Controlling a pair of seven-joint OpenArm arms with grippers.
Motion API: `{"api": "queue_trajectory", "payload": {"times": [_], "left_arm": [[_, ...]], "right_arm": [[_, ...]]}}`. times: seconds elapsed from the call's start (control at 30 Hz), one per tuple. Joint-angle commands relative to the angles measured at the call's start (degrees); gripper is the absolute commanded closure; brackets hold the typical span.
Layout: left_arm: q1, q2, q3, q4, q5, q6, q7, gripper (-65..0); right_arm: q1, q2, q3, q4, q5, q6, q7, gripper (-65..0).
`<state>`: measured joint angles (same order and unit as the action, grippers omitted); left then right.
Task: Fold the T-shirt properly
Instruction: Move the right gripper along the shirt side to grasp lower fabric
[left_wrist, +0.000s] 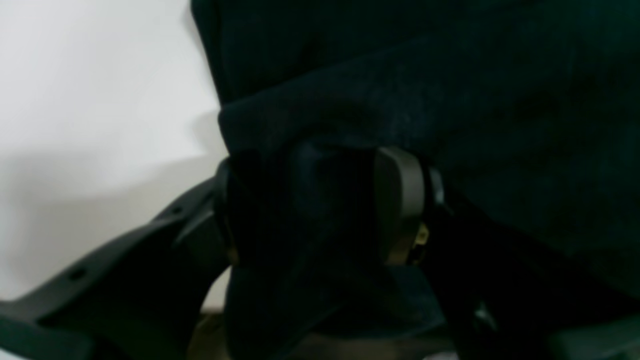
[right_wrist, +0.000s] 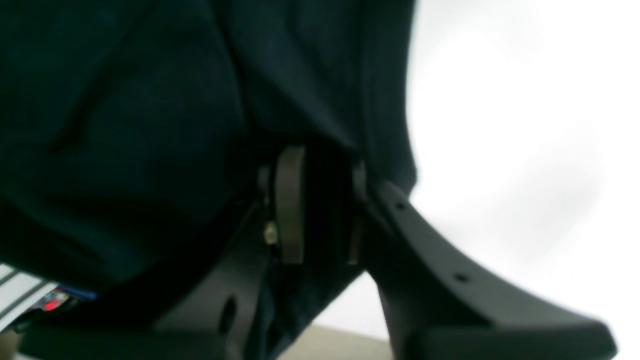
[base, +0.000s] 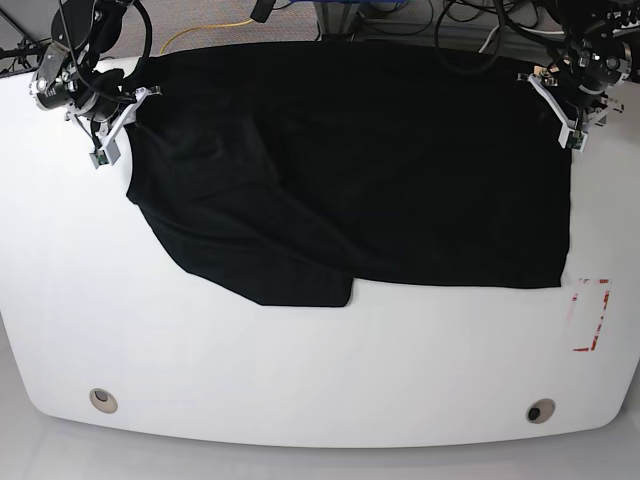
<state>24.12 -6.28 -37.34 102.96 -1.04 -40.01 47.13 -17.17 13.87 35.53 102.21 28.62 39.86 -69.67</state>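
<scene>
The black T-shirt (base: 400, 170) lies spread across the far half of the white table (base: 300, 370), with a loose flap hanging toward the front left (base: 270, 260). My left gripper (base: 558, 108) is at the shirt's far right edge. In the left wrist view it (left_wrist: 310, 210) is half open around a bunched fold of the T-shirt (left_wrist: 450, 100). My right gripper (base: 135, 100) is at the shirt's far left corner. In the right wrist view it (right_wrist: 324, 210) is opening at the edge of the T-shirt (right_wrist: 150, 100).
A red dashed rectangle (base: 590, 315) is marked on the table at the right, just below the shirt's corner. Two round fittings (base: 101, 398) (base: 540, 411) sit near the front edge. Cables (base: 470, 25) lie behind the table's far edge.
</scene>
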Motion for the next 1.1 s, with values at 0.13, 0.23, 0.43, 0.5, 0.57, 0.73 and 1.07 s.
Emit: {"api": "queue_trajectory", "payload": {"times": [0.13,0.23,0.43,0.5,0.57,0.73,1.07], "left_arm": [[-0.95,0.97,0.29,6.8,0.2,0.01,0.12,-38.1],[-1.92,0.97,0.29,7.42,0.2,0.01,2.49,-38.1],[-4.47,0.97,-0.06,8.3,0.38,0.01,3.81,-37.9],[-5.0,0.97,-0.06,8.3,0.38,0.01,3.81,-37.9],[-5.79,0.97,-0.15,8.3,0.38,0.01,3.81,-37.9],[-5.97,0.97,-0.15,8.3,0.38,0.01,3.81,-37.9],[-5.97,0.97,-0.33,8.3,0.38,0.01,3.81,-37.9]], "right_arm": [[6.31,1.12,0.47,4.38,0.7,0.14,-1.76,-35.7],[10.71,1.21,0.21,3.59,0.17,0.14,-1.94,-39.5],[20.9,2.88,-3.4,-6.79,0.08,0.14,-1.58,-39.3],[23.63,3.67,-5.15,-10.65,-0.01,0.14,-0.35,-39.3],[27.06,3.93,-7.79,-15.4,-0.01,0.14,1.67,-39.3],[32.69,5.87,-12.63,-25.69,-0.01,0.14,7.65,-39.3],[42.88,9.3,-24.58,-49.69,-0.01,0.14,24.09,-39.3]]}}
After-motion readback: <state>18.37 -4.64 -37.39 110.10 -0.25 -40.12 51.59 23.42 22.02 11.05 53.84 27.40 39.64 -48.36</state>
